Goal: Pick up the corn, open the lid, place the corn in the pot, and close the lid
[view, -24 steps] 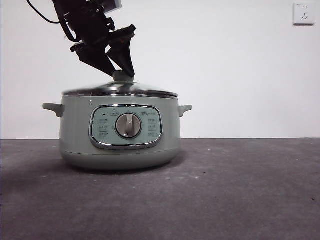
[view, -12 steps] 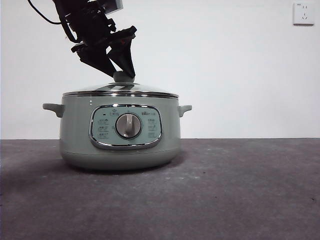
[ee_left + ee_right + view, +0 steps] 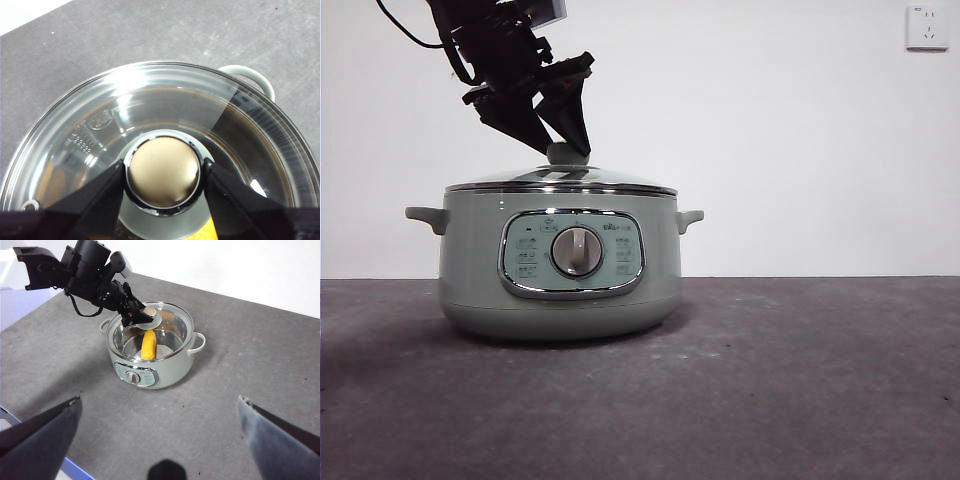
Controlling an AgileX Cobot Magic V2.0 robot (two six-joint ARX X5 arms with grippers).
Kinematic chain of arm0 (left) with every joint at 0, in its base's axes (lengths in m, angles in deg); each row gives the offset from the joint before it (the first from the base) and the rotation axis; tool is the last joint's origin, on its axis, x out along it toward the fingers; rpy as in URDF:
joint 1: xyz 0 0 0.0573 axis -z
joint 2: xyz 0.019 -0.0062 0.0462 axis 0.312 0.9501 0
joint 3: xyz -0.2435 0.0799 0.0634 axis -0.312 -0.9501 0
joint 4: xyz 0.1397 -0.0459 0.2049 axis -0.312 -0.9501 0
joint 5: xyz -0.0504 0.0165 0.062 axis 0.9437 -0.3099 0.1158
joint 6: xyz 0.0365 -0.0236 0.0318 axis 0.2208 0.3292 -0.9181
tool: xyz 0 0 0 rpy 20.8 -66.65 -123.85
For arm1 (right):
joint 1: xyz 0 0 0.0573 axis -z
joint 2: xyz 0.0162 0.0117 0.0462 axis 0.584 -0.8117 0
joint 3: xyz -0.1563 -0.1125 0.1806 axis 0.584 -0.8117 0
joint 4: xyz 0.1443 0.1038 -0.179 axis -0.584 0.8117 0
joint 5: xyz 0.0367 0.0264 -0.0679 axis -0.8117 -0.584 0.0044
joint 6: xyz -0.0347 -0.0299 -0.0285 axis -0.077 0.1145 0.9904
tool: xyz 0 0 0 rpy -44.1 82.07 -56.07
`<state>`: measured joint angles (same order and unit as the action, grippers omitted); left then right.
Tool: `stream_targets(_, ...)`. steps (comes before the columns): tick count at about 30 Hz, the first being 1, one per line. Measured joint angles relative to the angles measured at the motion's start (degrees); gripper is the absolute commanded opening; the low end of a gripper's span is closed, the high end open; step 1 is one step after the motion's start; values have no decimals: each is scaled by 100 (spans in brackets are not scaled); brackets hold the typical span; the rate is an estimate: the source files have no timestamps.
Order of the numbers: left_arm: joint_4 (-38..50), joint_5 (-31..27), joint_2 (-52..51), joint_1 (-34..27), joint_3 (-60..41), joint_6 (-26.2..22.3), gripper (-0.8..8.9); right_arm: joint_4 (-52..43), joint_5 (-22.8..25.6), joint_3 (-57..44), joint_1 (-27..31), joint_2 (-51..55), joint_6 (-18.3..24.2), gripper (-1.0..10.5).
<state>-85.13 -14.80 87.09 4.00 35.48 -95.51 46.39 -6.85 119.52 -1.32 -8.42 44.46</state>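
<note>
table [image 3: 820,380]: dark grey, bears the pot | pot [image 3: 560,265]: green, dial facing the front camera | lid [image 3: 560,180]: seated on the pot's rim | left gripper [image 3: 563,148]: jaws astride the lid's knob [image 3: 162,170], just beside it, touch unclear | right gripper [image 3: 160,440]: jaws spread wide, high above table, holds nothing | corn [image 3: 148,345]: inside the pot, under the lid
</note>
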Motion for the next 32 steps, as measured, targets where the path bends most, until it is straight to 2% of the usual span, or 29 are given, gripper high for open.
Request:
stream_targets(6,-2,-2,-33,-55,17,50,394,0,0,0,0,0,0,534)
stream_targets(9,-24,-9,-144,-83,17,101,477,0,0,0,0,0,0,534)
stream_targets(14,-302,96,-605,-85,20,186,477,0,0,2,0,0,7,534)
stream_targets(20,-1038,415,-1491,-85,22,293,476,0,2,0,0,0,35,534)
stream_targets(25,-1484,608,-2481,-85,31,437,475,0,258,0,0,-17,157,534)
stream_targets(32,-2594,667,-3845,-83,61,599,471,0,365,0,0,-229,334,534)
